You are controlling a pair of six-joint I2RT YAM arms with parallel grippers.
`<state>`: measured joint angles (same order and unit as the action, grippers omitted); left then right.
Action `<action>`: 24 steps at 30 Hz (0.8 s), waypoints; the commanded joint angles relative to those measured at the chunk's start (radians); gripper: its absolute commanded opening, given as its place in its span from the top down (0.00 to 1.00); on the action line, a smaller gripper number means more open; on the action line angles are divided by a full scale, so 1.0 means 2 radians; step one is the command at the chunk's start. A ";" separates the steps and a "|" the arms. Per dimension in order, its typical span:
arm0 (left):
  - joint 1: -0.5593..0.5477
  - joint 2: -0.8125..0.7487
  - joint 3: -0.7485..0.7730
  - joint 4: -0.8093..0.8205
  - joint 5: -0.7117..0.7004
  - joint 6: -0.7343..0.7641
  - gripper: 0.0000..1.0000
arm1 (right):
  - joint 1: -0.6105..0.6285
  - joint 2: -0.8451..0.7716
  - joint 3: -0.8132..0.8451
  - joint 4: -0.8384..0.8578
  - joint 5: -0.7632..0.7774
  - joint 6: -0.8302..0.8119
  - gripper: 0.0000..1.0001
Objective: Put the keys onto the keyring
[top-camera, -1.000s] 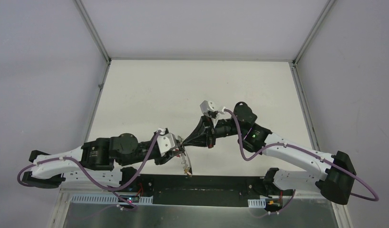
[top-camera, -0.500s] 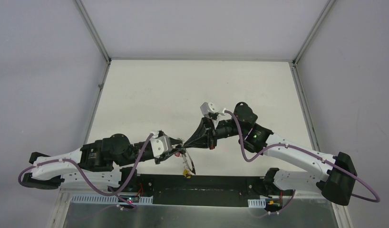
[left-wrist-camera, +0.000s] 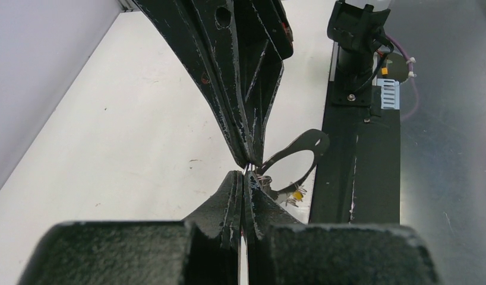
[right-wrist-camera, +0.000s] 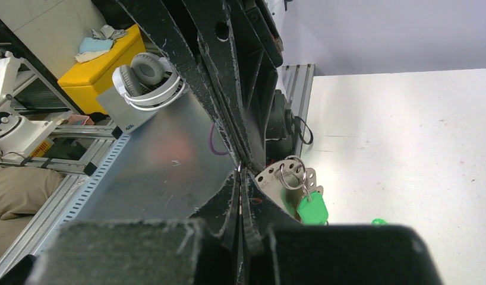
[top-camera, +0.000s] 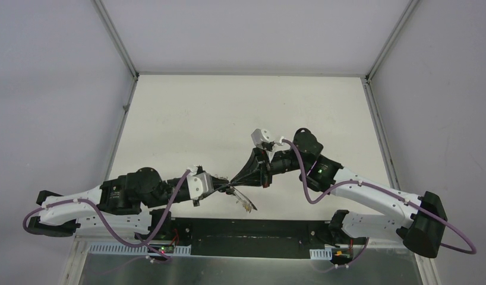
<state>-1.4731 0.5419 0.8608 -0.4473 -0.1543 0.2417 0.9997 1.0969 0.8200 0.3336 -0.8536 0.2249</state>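
Over the white table [top-camera: 229, 113], left claw [top-camera: 224, 183] and right claw [top-camera: 234, 178] meet at keyring [left-wrist-camera: 306, 141].

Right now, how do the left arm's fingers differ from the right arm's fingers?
The left fingers point right, along the near edge; the right fingers point left, from farther up the table. From above, the right fingers show a broad black fan; the left fingers look slimmer. Shared: both are shut, tips meeting where the keyring hangs. Which pair pinches it, I cannot tell.

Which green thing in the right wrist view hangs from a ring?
The larger, green-capped key, on a small wire ring; the smaller green bit rightward is mostly hidden.
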 commanded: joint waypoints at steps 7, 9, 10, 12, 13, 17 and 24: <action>-0.004 0.058 0.106 -0.082 -0.057 -0.076 1.00 | -0.003 -0.034 0.022 -0.024 0.043 -0.038 0.52; -0.004 0.083 0.142 -0.118 -0.072 -0.098 1.00 | -0.004 -0.038 0.023 -0.037 0.053 -0.044 0.40; -0.004 0.095 0.166 -0.142 -0.081 -0.112 1.00 | -0.003 -0.040 0.027 -0.045 0.055 -0.048 0.37; -0.004 0.119 0.199 -0.176 -0.103 -0.146 1.00 | -0.004 -0.039 0.034 -0.063 0.057 -0.055 0.33; -0.004 0.130 0.214 -0.194 -0.112 -0.160 1.00 | -0.003 -0.038 0.037 -0.071 0.056 -0.059 0.32; -0.004 0.171 0.270 -0.250 -0.132 -0.208 1.00 | -0.004 -0.032 0.047 -0.092 0.067 -0.067 0.32; -0.004 0.232 0.358 -0.349 -0.144 -0.276 1.00 | -0.004 -0.023 0.060 -0.108 0.086 -0.077 0.32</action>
<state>-1.4731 0.9615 1.4616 -1.0264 -0.3969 -0.1909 0.9962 1.0447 0.8814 0.1265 -0.7132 0.1024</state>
